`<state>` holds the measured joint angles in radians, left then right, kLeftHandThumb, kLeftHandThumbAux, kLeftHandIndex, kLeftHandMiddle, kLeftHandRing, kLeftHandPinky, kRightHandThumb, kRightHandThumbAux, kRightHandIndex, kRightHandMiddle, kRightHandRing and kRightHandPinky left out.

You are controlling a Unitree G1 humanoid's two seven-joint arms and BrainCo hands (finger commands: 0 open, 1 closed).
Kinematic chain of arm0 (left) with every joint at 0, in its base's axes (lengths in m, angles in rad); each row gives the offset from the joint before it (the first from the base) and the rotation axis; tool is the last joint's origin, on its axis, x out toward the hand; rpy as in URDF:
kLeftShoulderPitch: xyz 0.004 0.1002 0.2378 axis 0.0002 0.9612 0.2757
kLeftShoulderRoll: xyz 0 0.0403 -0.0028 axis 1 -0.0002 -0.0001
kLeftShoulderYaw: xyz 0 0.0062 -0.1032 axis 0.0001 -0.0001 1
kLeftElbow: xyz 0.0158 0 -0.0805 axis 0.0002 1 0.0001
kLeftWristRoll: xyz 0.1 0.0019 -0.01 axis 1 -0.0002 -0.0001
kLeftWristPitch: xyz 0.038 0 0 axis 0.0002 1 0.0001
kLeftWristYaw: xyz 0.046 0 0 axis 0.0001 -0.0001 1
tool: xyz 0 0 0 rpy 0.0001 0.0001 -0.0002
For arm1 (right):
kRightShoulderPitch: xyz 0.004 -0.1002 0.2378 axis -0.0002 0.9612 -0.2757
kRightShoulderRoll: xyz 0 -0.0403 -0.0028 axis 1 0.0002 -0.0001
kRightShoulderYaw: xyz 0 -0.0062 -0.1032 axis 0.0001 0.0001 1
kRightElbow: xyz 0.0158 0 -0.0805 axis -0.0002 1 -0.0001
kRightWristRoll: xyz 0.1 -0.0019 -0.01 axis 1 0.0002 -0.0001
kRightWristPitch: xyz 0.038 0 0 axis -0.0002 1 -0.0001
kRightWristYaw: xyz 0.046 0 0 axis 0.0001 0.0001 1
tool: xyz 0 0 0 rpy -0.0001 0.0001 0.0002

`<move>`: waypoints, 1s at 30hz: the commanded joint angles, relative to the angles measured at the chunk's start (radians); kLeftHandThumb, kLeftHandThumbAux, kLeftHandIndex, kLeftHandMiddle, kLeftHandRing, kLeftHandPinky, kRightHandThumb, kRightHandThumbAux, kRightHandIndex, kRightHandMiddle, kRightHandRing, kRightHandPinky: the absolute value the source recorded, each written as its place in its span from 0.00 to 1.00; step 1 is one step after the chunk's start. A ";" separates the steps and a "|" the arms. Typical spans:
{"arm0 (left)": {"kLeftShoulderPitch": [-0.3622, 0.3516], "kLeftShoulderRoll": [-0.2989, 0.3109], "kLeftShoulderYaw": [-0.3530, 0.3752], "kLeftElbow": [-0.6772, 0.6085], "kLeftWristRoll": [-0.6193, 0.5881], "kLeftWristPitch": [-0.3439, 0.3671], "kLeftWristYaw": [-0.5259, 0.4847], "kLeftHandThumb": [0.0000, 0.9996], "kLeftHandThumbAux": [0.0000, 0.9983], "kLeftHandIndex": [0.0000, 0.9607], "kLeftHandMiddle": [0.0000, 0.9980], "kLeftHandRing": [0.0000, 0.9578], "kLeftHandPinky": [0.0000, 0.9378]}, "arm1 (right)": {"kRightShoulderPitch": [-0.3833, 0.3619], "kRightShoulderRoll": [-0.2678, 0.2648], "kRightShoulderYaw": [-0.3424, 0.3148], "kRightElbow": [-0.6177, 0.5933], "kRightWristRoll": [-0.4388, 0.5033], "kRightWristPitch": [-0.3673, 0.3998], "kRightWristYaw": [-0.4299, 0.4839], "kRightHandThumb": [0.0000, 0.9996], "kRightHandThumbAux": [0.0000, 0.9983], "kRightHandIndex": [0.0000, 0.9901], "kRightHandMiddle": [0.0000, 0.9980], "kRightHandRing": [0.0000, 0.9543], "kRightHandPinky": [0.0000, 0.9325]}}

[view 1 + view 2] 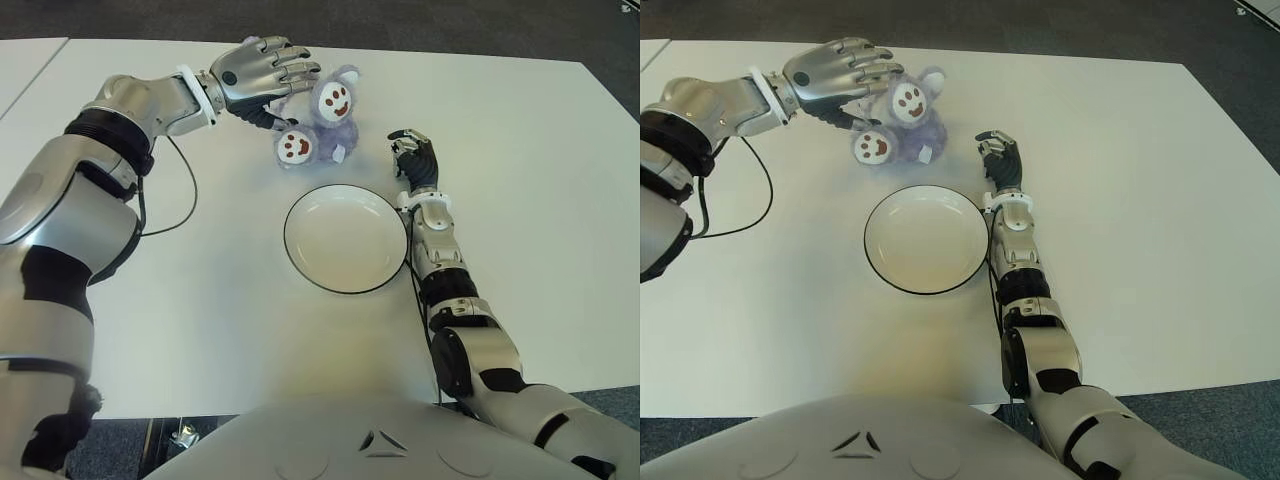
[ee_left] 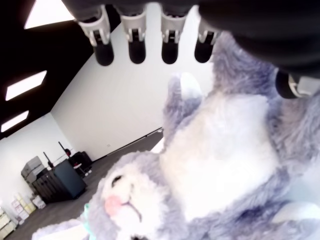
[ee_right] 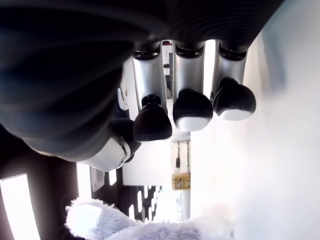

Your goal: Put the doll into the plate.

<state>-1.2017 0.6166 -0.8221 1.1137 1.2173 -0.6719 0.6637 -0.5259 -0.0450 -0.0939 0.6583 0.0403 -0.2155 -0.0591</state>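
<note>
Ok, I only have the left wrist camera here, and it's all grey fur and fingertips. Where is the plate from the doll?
Observer: The plate lies on the table nearer the robot than the doll. It is apart from the doll and has nothing in it.
Operator: Which side is my hand coming from?
Observer: The left hand reaches over the doll from the robot's left, with its fingers stretched out rather than curled round it.
Operator: And the other hand?
Observer: The right hand shows just to the right of the doll, by the plate's far right edge, with its fingers curled on nothing.
</note>
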 commanded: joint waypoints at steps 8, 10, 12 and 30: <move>-0.006 -0.066 0.035 0.091 -0.111 -0.033 -0.147 0.46 0.09 0.00 0.00 0.00 0.00 | 0.052 0.003 0.011 0.001 -0.024 0.055 -0.026 0.71 0.72 0.44 0.88 0.91 0.93; -0.004 -0.079 0.047 0.102 -0.140 -0.047 -0.175 0.46 0.08 0.00 0.00 0.00 0.00 | 0.054 0.002 0.012 -0.002 -0.025 0.055 -0.027 0.71 0.72 0.44 0.88 0.91 0.92; -0.003 -0.090 0.054 0.107 -0.161 -0.056 -0.197 0.47 0.08 0.00 0.00 0.00 0.00 | 0.056 0.001 0.013 -0.005 -0.026 0.056 -0.027 0.71 0.72 0.44 0.87 0.91 0.92; -0.017 -0.194 0.073 0.162 -0.239 -0.007 -0.317 0.47 0.18 0.00 0.00 0.00 0.07 | 0.075 0.000 0.030 -0.050 -0.038 0.100 -0.033 0.71 0.72 0.44 0.86 0.90 0.90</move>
<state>-1.2052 0.4420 -0.7475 1.2559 0.9815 -0.6982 0.3896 -0.4966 -0.0480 -0.0688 0.5908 0.0159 -0.1550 -0.0921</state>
